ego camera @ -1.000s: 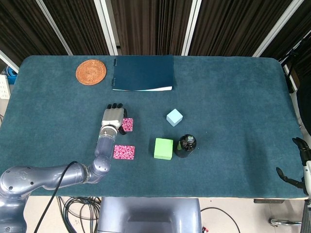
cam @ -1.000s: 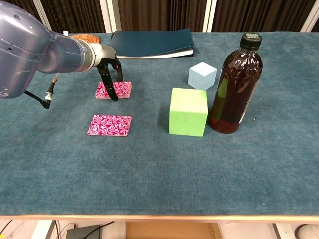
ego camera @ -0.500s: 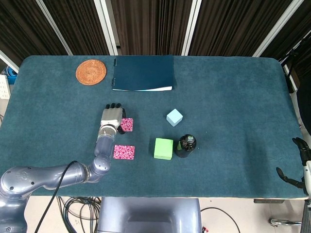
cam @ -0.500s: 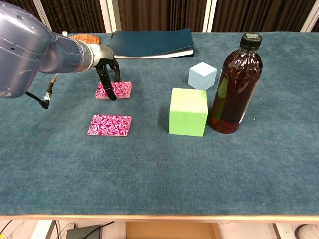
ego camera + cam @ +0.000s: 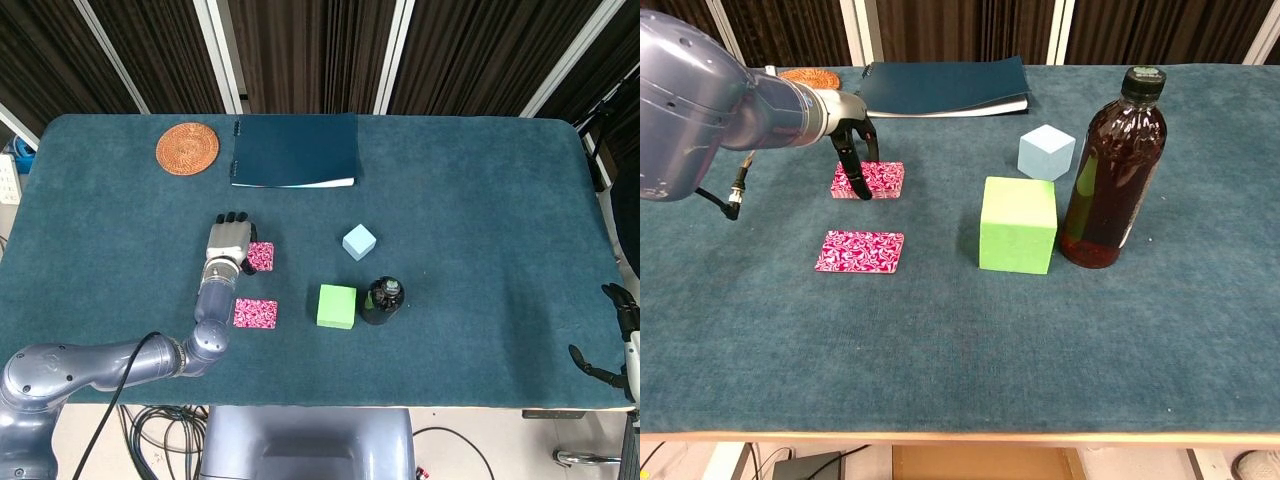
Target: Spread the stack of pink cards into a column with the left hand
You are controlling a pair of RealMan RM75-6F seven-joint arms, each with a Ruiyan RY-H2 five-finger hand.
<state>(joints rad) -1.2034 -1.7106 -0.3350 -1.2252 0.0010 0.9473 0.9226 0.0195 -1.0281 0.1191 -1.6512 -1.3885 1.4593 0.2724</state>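
The stack of pink patterned cards lies left of the table's middle. One single pink card lies flat nearer the front edge, apart from the stack. My left hand hangs over the stack's left end, its dark fingertips pointing down and touching that end. It grips nothing. My right hand shows only at the far right edge of the head view, off the table, fingers apart and empty.
A green cube, a dark bottle and a pale blue cube stand right of the cards. A blue notebook and a woven coaster lie at the back.
My left hand's fingertips have stayed almost in place. The stack and the single card have barely moved.
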